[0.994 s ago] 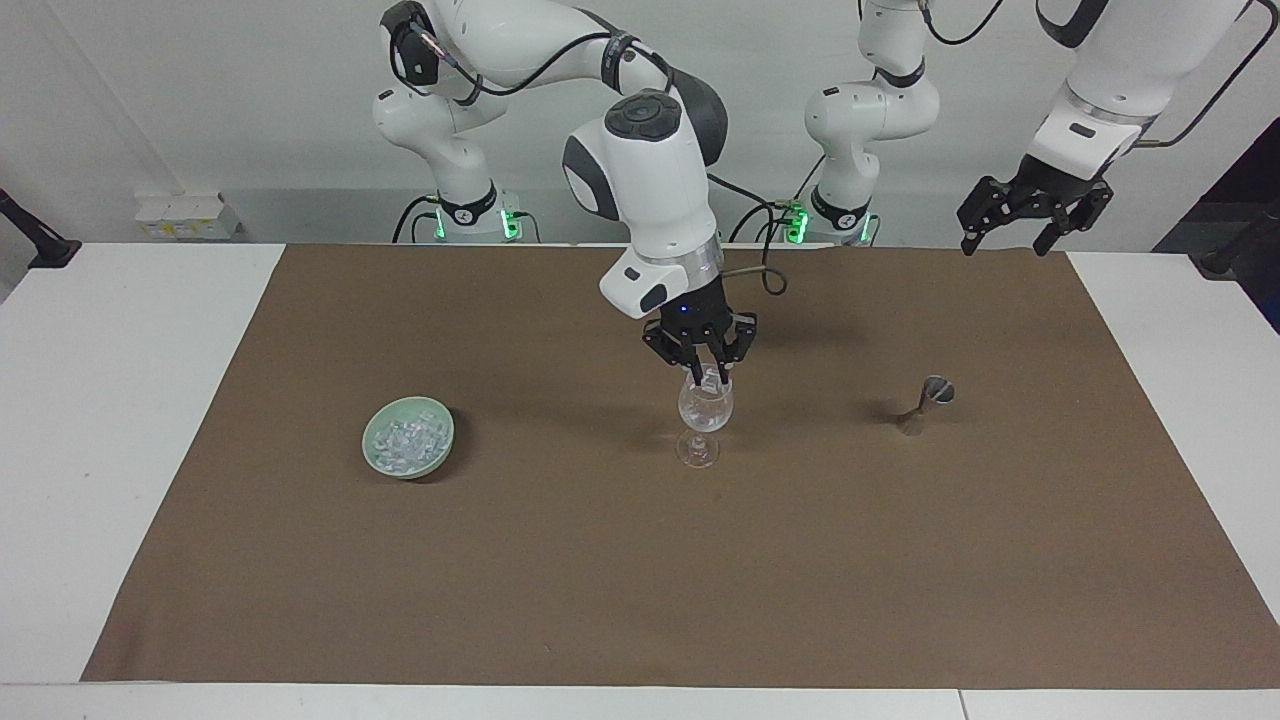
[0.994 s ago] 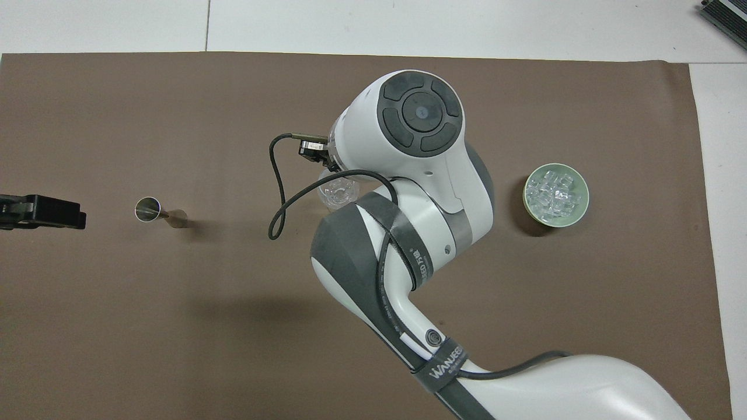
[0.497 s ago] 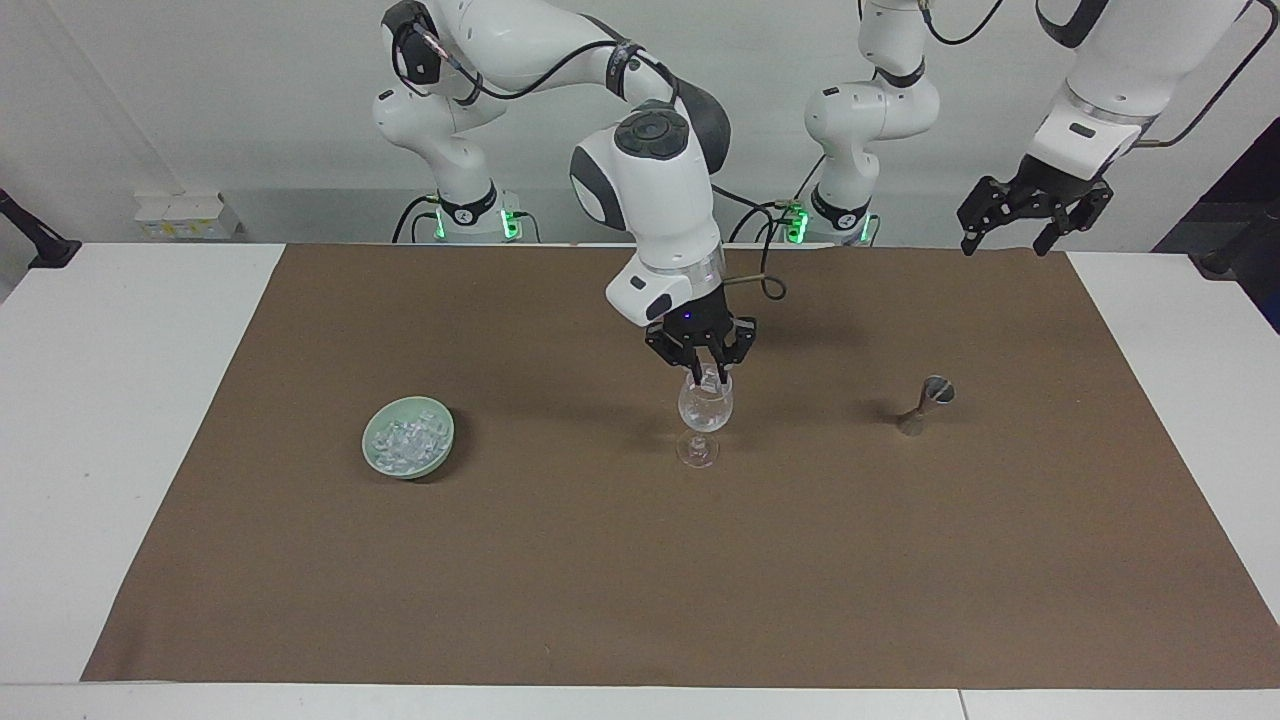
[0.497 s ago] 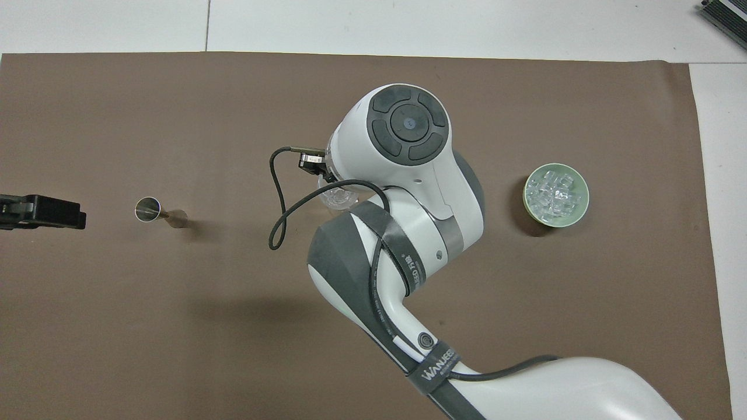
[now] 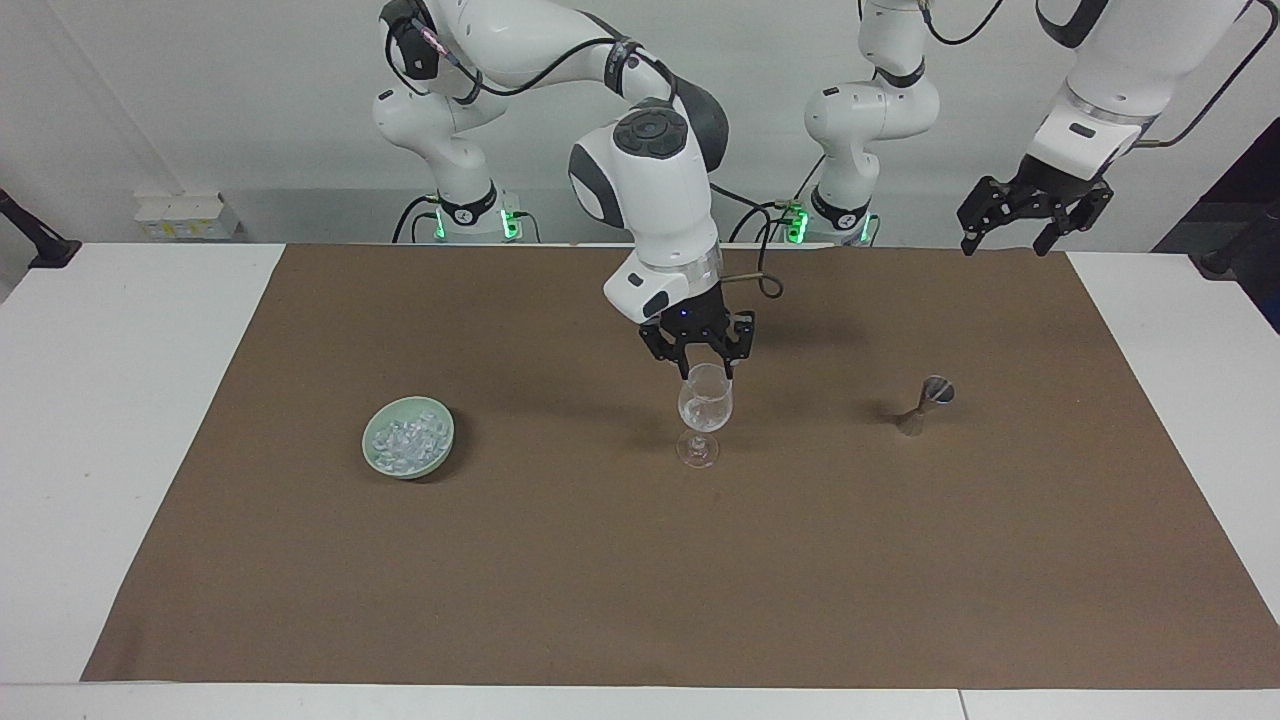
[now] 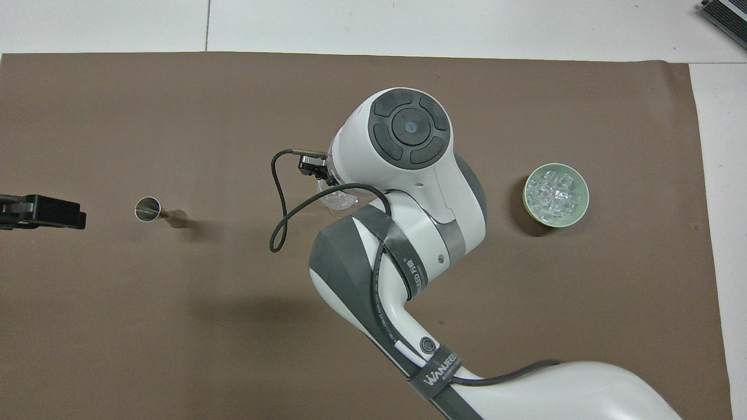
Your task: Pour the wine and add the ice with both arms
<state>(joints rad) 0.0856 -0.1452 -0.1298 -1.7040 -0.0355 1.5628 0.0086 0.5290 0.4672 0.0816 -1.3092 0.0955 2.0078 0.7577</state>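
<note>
Right gripper (image 5: 697, 370): we find it directly over the stemmed glass (image 5: 704, 415), fingers parted, nothing between them.
Left gripper (image 5: 1035, 215): fingers spread and empty; this arm waits above the table edge at its own end.
Ice (image 5: 405, 440): heaped in the green bowl (image 5: 375, 455), at about 9 o'clock from the glass in the facing view.
Jigger (image 5: 925, 402): at about 3 o'clock from the glass.
Advice: we judge a straight vertical withdrawal best, clearing the rim before swinging toward the bowl.
</note>
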